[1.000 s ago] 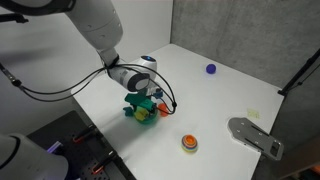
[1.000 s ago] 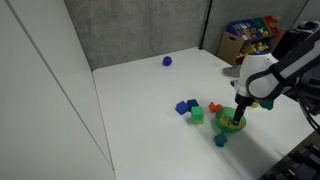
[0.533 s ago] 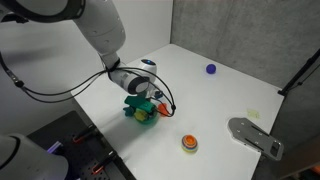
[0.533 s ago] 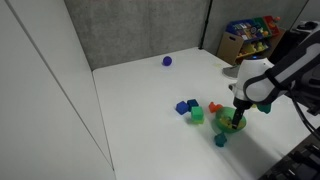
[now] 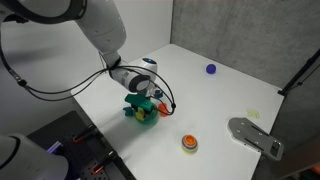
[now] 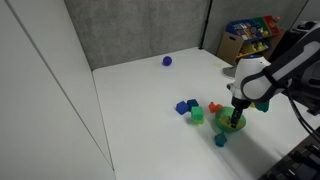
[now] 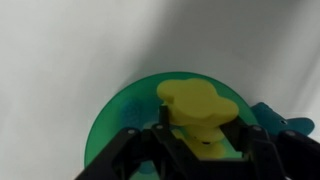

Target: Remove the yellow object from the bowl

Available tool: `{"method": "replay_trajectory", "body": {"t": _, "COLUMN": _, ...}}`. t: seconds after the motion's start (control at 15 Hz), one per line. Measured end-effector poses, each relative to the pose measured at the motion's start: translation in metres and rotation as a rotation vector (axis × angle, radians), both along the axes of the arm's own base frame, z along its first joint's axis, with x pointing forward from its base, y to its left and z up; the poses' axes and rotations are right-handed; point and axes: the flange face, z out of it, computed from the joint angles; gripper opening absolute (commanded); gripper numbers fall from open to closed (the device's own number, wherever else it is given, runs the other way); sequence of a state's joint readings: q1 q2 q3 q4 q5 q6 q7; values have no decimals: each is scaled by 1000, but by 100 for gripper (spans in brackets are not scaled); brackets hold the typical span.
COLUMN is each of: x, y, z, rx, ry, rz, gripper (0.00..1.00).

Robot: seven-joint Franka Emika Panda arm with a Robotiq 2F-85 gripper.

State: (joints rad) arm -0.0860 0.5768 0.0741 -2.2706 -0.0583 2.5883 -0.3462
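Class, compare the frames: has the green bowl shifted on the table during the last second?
No. The bowl sits in the same spot beside the green cube.

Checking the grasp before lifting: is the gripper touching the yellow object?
Touching: in the wrist view the gripper has its fingers against the yellow object, no gap.

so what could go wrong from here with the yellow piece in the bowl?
1. The hand flanks just one end of the yellow object; whether it grips is unclear, so the piece might slip on lifting.
2. The bowl is small; it may lift or tip with the piece.
3. The coloured blocks lie close beside the bowl, so a dragged bowl could knock them.
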Motion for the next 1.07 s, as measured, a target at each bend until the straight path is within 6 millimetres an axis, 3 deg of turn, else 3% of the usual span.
{"method": "replay_trajectory", "body": {"t": 0.27, "x": 5, "y": 9, "z": 9, "rx": 35, "ry": 14, "rz": -33, "gripper": 26}}
{"method": "replay_trajectory", "body": {"t": 0.53, "x": 13, "y": 10, "z": 34, "rx": 58, "ry": 17, "rz": -72, "gripper": 26}}
{"method": "replay_trajectory", "body": {"t": 0.73, "x": 23, "y": 1, "z": 62, "rx": 59, "ry": -7, "rz": -102, "gripper": 26}}
{"method": "replay_trajectory", "body": {"t": 0.93, "x": 37, "y": -26, "z": 93, "rx": 34, "ry": -71, "rz": -151, "gripper": 26}}
{"method": "replay_trajectory", "body": {"t": 1.0, "x": 41, "y": -38, "z": 104, "rx": 23, "ry": -101, "rz": -176, "gripper": 48}}
{"method": "replay_trajectory", "body": {"t": 1.07, "x": 45, "y": -51, "z": 116, "rx": 10, "ry": -140, "rz": -206, "gripper": 76}}
